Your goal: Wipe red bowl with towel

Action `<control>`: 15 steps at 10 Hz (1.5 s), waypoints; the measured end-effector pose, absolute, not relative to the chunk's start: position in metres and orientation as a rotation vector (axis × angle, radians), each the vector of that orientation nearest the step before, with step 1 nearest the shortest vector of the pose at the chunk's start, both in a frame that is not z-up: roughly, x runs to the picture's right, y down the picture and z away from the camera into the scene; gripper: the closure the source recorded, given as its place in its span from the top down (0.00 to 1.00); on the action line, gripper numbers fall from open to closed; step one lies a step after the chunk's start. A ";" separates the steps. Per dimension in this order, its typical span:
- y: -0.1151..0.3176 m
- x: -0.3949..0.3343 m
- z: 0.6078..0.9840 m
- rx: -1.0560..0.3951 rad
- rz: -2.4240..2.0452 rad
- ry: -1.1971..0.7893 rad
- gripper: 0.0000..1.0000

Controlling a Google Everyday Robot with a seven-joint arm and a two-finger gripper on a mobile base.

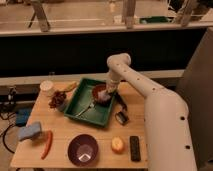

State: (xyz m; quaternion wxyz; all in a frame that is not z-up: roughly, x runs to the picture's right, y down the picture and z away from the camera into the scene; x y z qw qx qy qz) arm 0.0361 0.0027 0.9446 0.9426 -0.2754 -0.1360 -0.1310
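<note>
Red bowl (100, 94) in green tray (86, 112), directly beneath gripper (107, 93); jaws' opening indiscernible

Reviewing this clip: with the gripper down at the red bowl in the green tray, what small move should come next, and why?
Probably a short sweep across the inside of the small red bowl: the gripper is already down at the bowl, inside the green rectangular tray. Whether it holds a towel can't be made out.

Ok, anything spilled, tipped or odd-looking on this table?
Nothing stands out. The gripper is down at the red bowl inside the green tray; the purple bowl sits upright near the table's front edge. No spill shows.
</note>
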 end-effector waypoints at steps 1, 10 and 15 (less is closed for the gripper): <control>0.001 0.037 0.946 -0.555 -0.260 -0.272 0.00; 0.005 0.004 0.958 -0.575 -0.094 -0.540 0.00; 0.028 0.012 0.943 -0.621 -0.157 -0.582 0.00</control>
